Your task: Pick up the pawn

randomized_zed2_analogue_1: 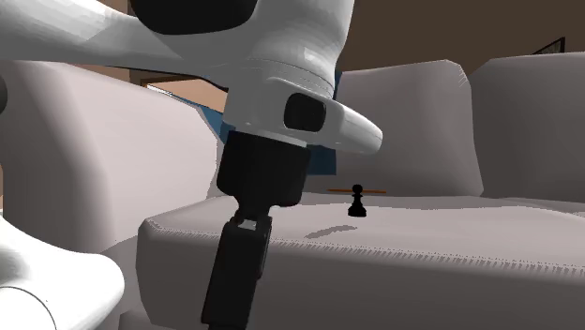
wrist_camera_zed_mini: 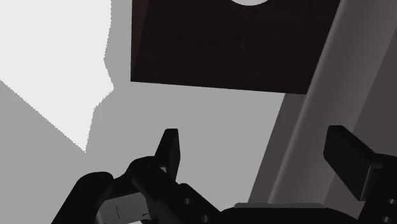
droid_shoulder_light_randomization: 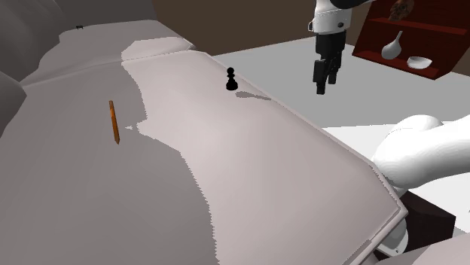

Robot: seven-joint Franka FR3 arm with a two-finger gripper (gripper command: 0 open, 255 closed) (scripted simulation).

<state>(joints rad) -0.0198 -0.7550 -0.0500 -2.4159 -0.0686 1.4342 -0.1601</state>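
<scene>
Closest in the second exterior view is the white arm (randomized_zed2_analogue_1: 281, 66). Below it the black jaws hang down in front of the sofa cushion's (randomized_zed2_analogue_1: 422, 244) front face, toward that view's left. In the wrist view the two fingers (wrist_camera_zed_mini: 170, 149) stand well apart with nothing between them, so the jaws are released and grasp nothing. Under them lies grey floor (wrist_camera_zed_mini: 57, 146) with a paler patch, and a dark brown box (wrist_camera_zed_mini: 229, 51) sits beyond.

Farther back, on top of the cushion, the black pawn (randomized_zed2_analogue_1: 355, 203) stands upright. It is to the second exterior view's right of the jaws and well apart from them. A thin orange pencil (randomized_zed2_analogue_1: 364, 191) lies flat behind it.

In the shoulder view, a white link of the arm and the dark stand (droid_shoulder_light_randomization: 433, 218) sit nearest, at the lower right. The pale cushion stretches away from them, with the pencil (droid_shoulder_light_randomization: 114, 122) lying toward that view's left, far from the pawn. The pawn (droid_shoulder_light_randomization: 231, 80) stands near the cushion's far edge. The jaws point downward past that edge, to the shoulder view's right of the pawn and about level with it, not touching it. Farthest off is a reddish-brown shelf (droid_shoulder_light_randomization: 374, 38) that carries a white vase (droid_shoulder_light_randomization: 391, 47) and a white bowl (droid_shoulder_light_randomization: 419, 62).
</scene>
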